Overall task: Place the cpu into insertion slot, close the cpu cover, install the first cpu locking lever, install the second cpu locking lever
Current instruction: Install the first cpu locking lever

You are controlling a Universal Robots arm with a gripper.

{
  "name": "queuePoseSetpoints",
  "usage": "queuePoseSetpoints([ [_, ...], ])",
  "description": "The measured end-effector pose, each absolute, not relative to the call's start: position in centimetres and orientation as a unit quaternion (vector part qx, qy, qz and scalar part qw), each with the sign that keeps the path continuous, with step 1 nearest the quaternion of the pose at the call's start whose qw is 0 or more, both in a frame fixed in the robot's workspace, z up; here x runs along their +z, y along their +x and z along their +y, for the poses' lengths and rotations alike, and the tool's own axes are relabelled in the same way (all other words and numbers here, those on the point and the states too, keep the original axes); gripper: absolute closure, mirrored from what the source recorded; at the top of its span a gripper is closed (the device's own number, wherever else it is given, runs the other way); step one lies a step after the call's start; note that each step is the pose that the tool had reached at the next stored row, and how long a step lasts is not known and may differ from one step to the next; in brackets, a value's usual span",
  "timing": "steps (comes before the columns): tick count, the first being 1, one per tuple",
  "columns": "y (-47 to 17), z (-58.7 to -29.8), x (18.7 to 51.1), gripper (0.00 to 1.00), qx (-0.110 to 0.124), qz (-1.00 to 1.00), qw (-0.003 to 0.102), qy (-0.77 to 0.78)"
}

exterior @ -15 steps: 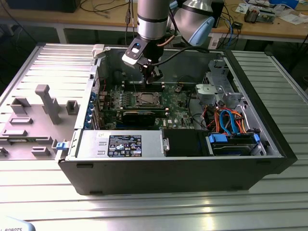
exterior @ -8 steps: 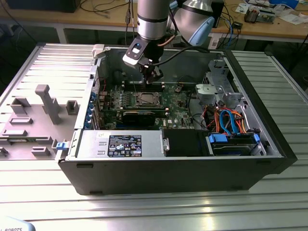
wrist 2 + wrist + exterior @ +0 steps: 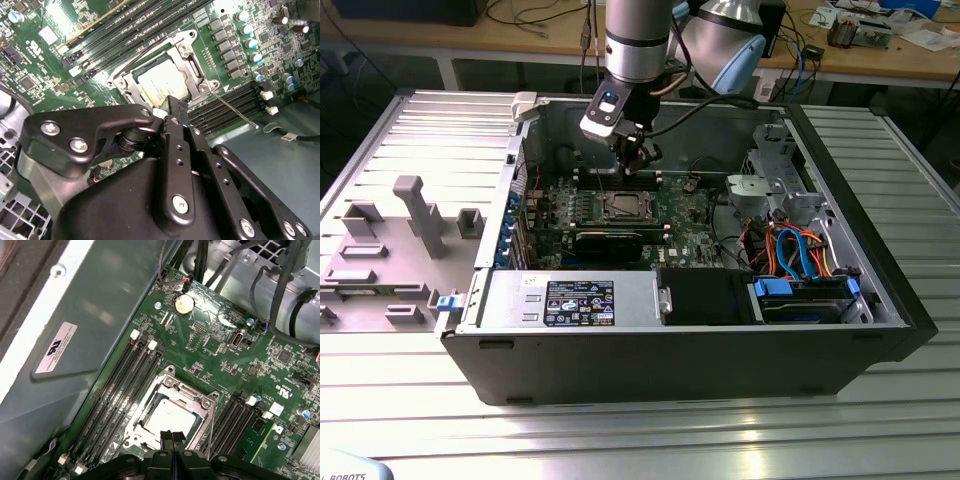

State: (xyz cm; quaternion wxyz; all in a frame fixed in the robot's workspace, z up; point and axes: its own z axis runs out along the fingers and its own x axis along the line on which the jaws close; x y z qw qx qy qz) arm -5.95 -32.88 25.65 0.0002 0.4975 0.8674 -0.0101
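Gripper (image 3: 638,158) hangs inside open computer case (image 3: 720,350), above insertion slot (image 3: 625,207); grey fixture (image 3: 415,215) at exterior view's left

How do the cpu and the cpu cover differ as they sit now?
In the first wrist view the cpu is a solid, dull grey plate; the cpu cover is a shinier open frame with a large window. The cpu lies inside; the cpu cover seems to lie flat around its edges, with the larger outline. Both are square metal, level with the circuit board.
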Motion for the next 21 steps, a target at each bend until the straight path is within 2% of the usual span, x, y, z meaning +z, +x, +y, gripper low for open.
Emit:
queuePoseSetpoints([
  [21, -5.96, -32.88, 26.06, 0.89, -0.01, 0.925, 0.001, 0.381],
])
